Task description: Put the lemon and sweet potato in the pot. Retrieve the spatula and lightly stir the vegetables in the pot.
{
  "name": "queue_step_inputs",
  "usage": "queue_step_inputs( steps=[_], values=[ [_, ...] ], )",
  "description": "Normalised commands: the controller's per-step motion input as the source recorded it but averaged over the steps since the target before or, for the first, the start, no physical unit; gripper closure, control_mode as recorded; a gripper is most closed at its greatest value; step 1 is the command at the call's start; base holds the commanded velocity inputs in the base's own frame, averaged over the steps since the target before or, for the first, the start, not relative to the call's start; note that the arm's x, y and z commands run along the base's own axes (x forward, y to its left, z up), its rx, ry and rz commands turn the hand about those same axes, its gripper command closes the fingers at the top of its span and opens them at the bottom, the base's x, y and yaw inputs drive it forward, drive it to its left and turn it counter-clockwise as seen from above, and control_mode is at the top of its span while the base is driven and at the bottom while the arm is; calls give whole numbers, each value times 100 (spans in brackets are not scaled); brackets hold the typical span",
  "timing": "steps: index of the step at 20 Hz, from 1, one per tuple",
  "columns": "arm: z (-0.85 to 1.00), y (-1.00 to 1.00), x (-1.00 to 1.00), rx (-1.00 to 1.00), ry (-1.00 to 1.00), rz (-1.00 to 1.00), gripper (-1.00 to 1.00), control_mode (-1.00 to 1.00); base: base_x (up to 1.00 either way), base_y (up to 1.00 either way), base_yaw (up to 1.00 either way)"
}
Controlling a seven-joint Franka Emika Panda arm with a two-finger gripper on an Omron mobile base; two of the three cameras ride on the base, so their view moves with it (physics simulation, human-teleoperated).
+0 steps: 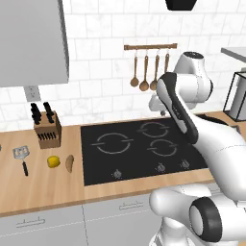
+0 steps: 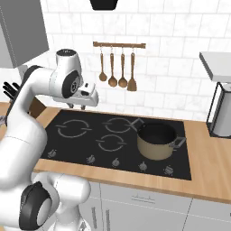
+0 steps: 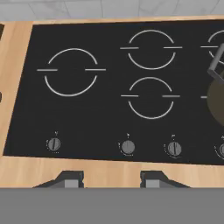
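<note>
The yellow lemon [image 1: 53, 162] and the brown-orange sweet potato [image 1: 69, 163] lie side by side on the wooden counter left of the cooktop. Further left lies the spatula [image 1: 20, 156], slotted metal head away from me, black handle toward the counter's front. On the cooktop's right burner stands the dark pot [image 2: 156, 140], nothing showing inside; its edge and one loop handle appear in the hand view [image 3: 217, 87]. My gripper [image 2: 77, 106] hangs high over the front left of the cooktop, far from all of them. Its fingers [image 3: 70, 179] are apart, with nothing between them: gripper [image 3: 111, 180] open.
The black cooktop [image 1: 139, 144] has knobs along its front. A knife block [image 1: 47, 129] stands behind the lemon. Wooden spoons and a wooden turner hang from a wall rail [image 2: 118, 67]. An appliance [image 2: 222, 113] stands at the counter's right end, and a cabinet [image 1: 31, 41] hangs upper left.
</note>
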Motion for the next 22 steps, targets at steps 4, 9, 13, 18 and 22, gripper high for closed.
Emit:
queue_step_inputs(
  steps=[4, 9, 13, 18, 22],
  values=[
    [-5, 30, -12, -2, 0, 2, -100, -100, 0, 0, 0],
    [-34, 89, -18, -7, 7, 8, -100, -100, 0, 0, 0],
    [-45, 100, -9, -7, 8, 9, -100, -100, 0, 0, 0],
    [-56, 100, -1, -7, 12, 11, -100, -100, 0, 0, 0],
    [-56, 100, 0, -6, 14, 10, -100, -100, 0, 0, 0]
  ],
)
